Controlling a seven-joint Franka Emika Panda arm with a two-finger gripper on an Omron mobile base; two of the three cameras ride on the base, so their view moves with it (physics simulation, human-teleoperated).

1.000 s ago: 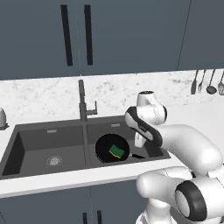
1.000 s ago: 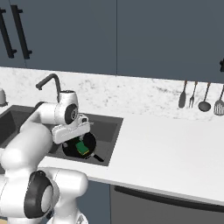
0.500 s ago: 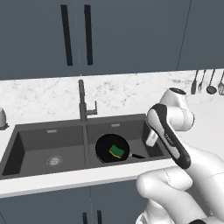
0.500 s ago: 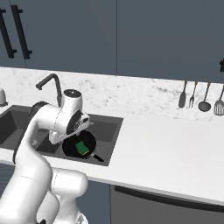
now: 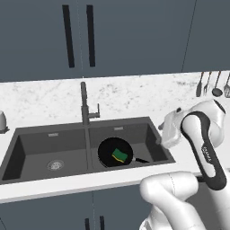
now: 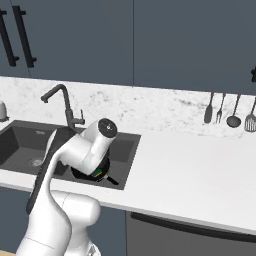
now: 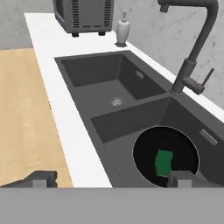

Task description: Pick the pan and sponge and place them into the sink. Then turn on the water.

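So since a second ago the arm has swung up and off to the right of the sink: in the left base view the hand used to hang right over the right basin, now it sits at the right edge of the frame above the surface, and the pan and sponge haven't budged.

Going left to right in the left base view: small pale container at the far left edge of the surface point(image 5: 54, 191), then the sink point(image 5: 27, 134) across the middle-left of the frame, left basin bare with its round steel drain point(image 5: 55, 165). The faucet point(image 5: 84, 102) stands at the back between the two basins. In the right basin, lower centre of the frame, lies the pan point(image 5: 108, 152), handle pointing to the lower right, with the sponge point(image 5: 120, 155) lying inside it, green side up. Hanging utensils point(image 5: 210, 84) are at the upper right on the wall.

In the hand view the jaws point(image 7: 113, 179) are spread wide, holding nothing, one finger tip at the lower left over the wooden floor and front edge of the surface, the other at the lower right. The pan sits lower right of centre in that frame, just above the right tip, and the sponge is a bit left of that tip, so both are off toward the right-hand jaw rather than centred between them, and well clear of them. A black appliance point(image 7: 83, 15) and a little bottle point(image 7: 123, 31) are at the top of that view. No stream at the spout that I can see.
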